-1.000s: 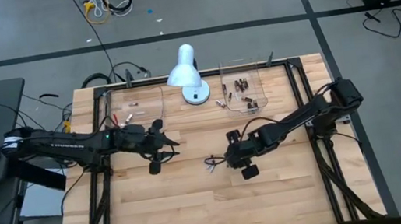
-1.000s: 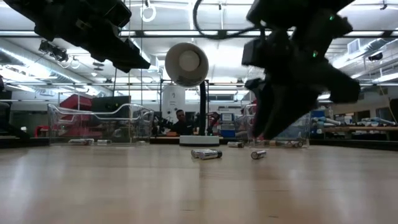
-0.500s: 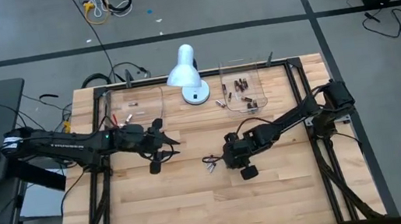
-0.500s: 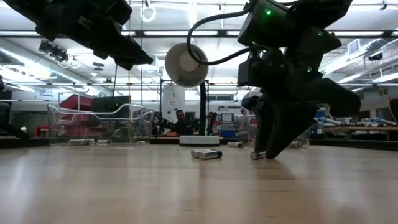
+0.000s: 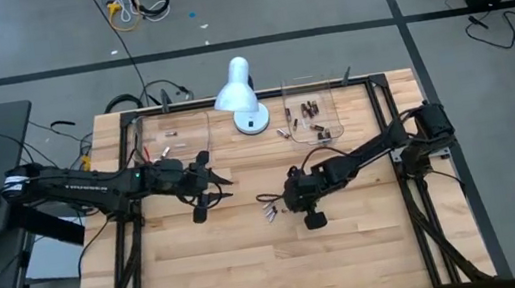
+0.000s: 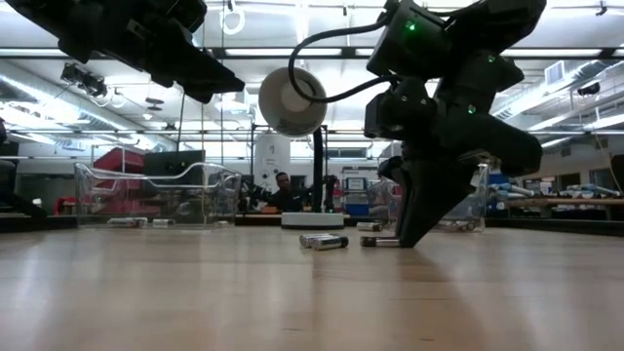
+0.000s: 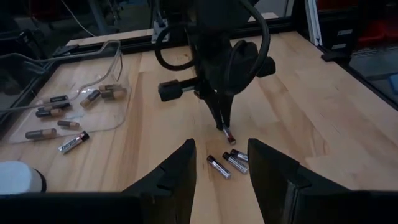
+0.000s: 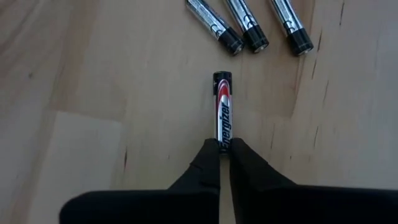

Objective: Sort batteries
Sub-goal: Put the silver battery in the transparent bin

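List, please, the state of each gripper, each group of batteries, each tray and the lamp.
Right gripper: shut on Energizer battery, on the table.
Left gripper: open, empty, raised.
Three silver-and-black loose batteries: lying on the wood.
Right clear plastic tray: holds several batteries.
Left clear plastic tray: holds few.
White desk lamp: upright.

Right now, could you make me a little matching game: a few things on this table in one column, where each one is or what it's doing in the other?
Things:
1. Right gripper
2. Left gripper
3. Lamp
4. Right tray

States:
A. holds several batteries
B. open, hovering above the table
C. stands between the two trays
D. shut on one battery lying on the wood

Pairs: 1-D, 2-B, 3-C, 4-A
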